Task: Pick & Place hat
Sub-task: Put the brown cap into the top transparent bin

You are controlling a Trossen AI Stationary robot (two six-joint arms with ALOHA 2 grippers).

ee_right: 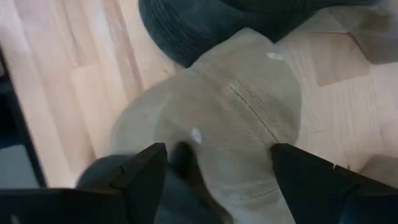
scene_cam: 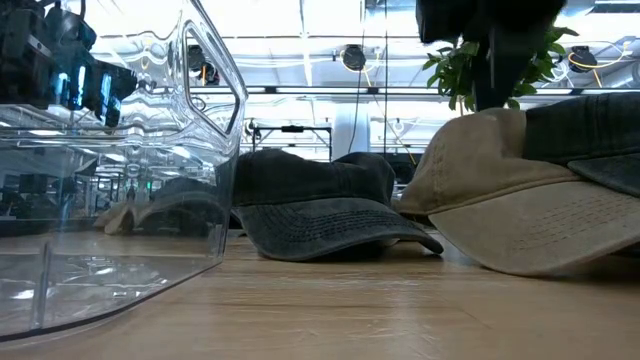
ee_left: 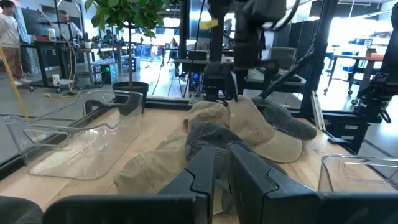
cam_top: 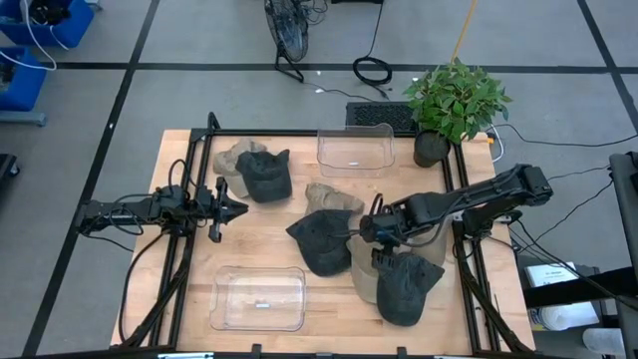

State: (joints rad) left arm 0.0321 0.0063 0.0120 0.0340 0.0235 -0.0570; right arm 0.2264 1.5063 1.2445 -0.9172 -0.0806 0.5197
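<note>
Several caps lie on the wooden table. A tan cap (cam_top: 364,277) lies near the right, with a dark cap (cam_top: 404,287) partly on top of it. Another dark cap (cam_top: 321,239) lies at the centre, and a tan cap (cam_top: 334,195) lies behind it. A tan cap and a dark cap (cam_top: 264,175) lie at the far left. My right gripper (cam_top: 375,231) is open above the near tan cap's crown (ee_right: 230,106), one finger on each side; I see no touch. My left gripper (cam_top: 239,207) is shut and empty at the table's left, pointing toward the caps.
A clear plastic bin (cam_top: 354,148) stands at the far edge and another (cam_top: 259,297) at the near edge; the near one fills the left of the low view (scene_cam: 110,170). A potted plant (cam_top: 454,105) stands at the far right corner. A black frame runs around the table.
</note>
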